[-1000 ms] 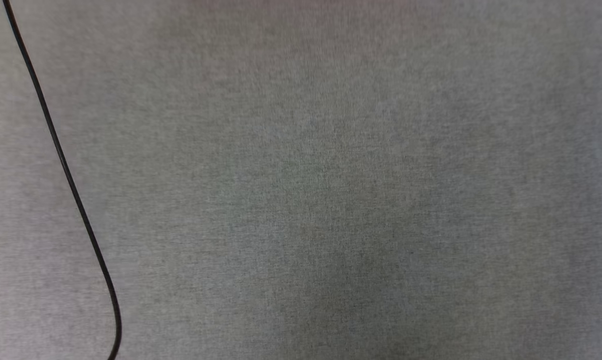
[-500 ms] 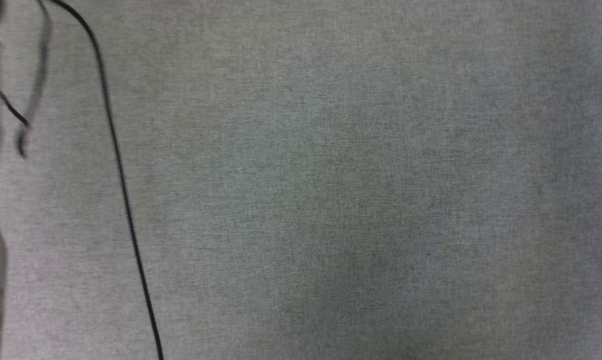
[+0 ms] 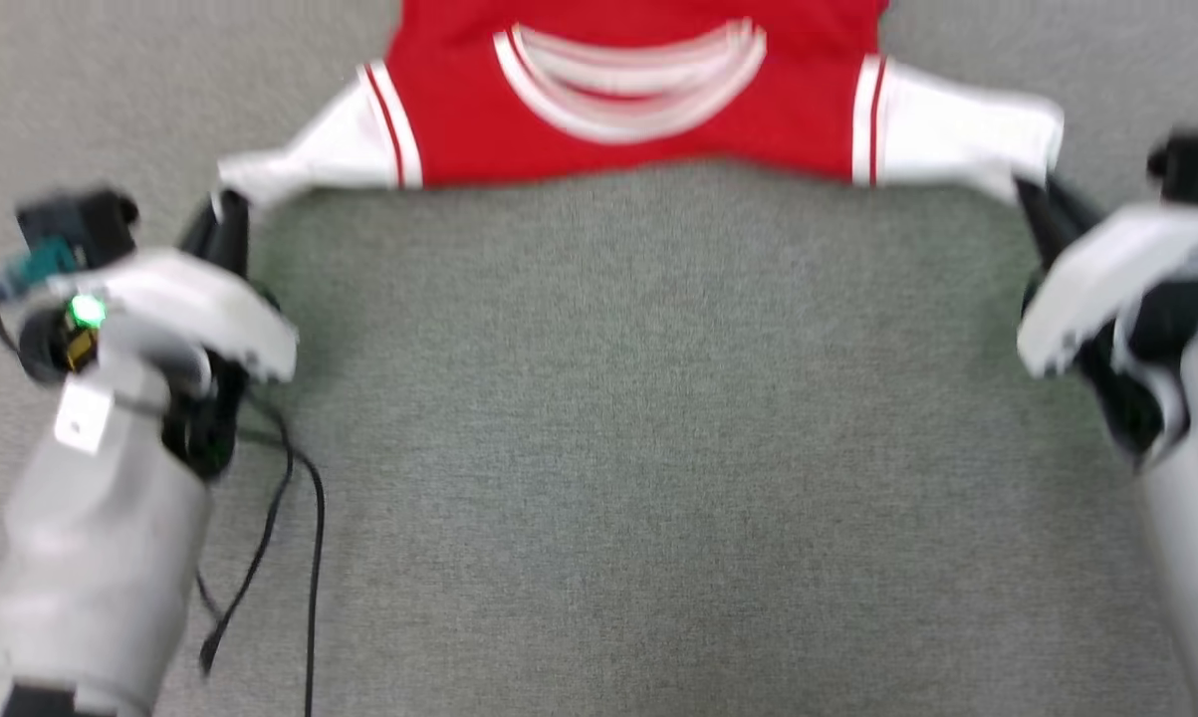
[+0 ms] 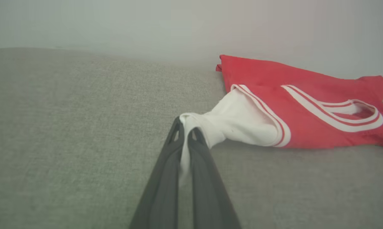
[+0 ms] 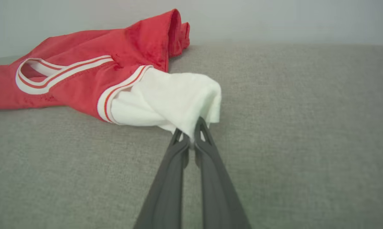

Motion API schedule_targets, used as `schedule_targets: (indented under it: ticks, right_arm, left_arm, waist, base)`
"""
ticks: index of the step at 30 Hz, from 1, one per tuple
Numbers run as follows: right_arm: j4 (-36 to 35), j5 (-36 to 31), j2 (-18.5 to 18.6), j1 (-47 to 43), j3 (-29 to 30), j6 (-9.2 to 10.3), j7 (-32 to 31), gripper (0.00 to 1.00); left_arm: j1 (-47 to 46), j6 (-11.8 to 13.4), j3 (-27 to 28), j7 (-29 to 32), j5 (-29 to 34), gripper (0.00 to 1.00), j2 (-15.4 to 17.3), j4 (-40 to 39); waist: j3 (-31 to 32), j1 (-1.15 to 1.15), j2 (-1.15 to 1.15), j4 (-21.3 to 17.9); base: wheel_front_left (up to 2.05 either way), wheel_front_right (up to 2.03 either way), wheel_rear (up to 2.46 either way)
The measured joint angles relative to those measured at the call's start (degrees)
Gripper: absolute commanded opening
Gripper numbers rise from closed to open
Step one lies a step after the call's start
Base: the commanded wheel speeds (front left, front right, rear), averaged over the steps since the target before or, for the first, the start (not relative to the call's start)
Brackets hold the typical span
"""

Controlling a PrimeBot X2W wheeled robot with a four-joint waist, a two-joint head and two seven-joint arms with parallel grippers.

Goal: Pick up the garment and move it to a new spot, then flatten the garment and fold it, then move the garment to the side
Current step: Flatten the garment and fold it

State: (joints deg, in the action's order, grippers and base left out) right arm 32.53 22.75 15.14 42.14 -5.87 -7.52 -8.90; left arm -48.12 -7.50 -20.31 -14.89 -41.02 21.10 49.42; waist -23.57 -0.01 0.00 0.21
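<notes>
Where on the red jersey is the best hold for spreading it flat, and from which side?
Grip the outer tips of the left sleeve and right sleeve, each from its own outer side, coming in low along the grey surface. They stick out sideways as the widest free points of the garment, so pulling there likely spreads the chest. The left gripper and right gripper are shut there.

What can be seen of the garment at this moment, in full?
The garment is a red, slightly shiny jersey with white short sleeves, red-and-white striped trim and a striped collar. It rests on the grey fabric surface, pulled wide, collar end nearest the robot, far part rumpled. The left gripper is shut on one sleeve tip, the right gripper on the other.
</notes>
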Motion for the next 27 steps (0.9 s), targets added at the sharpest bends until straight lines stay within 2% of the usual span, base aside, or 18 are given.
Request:
schedule_targets:
  ticks: [4,8,18,27]
  right_arm:
    - [-4.75,1.1,0.05,-9.89,1.68,0.0,-0.71,0.0]
    - [-10.27,1.6,-0.47,-19.96,5.28,0.0,-2.07,0.0]
    - [-24.54,-0.51,-7.17,-41.36,11.91,-0.01,-8.23,0.0]
    - [-30.64,-1.1,-11.03,-55.5,15.04,0.0,-12.13,0.0]
  left_arm:
    - [9.87,0.24,3.63,-0.01,-0.53,0.0,-0.04,-5.93]
    - [19.93,2.13,6.47,-0.02,0.42,0.0,-0.57,-12.9]
    - [41.83,9.36,8.5,0.56,1.57,0.0,-0.13,-27.54]
    - [57.64,15.25,9.32,4.93,-0.69,0.0,0.05,-38.79]
  waist:
    - [4.17,0.0,0.0,0.07]
    - [8.44,-0.01,0.0,0.27]
    - [18.0,-0.02,0.0,0.45]
    - [23.85,-0.01,0.0,0.53]
  base:
    - [0.0,0.0,0.0]
    - [0.0,0.0,0.0]
    - [0.0,0.0,0.0]
    - [0.0,0.0,0.0]
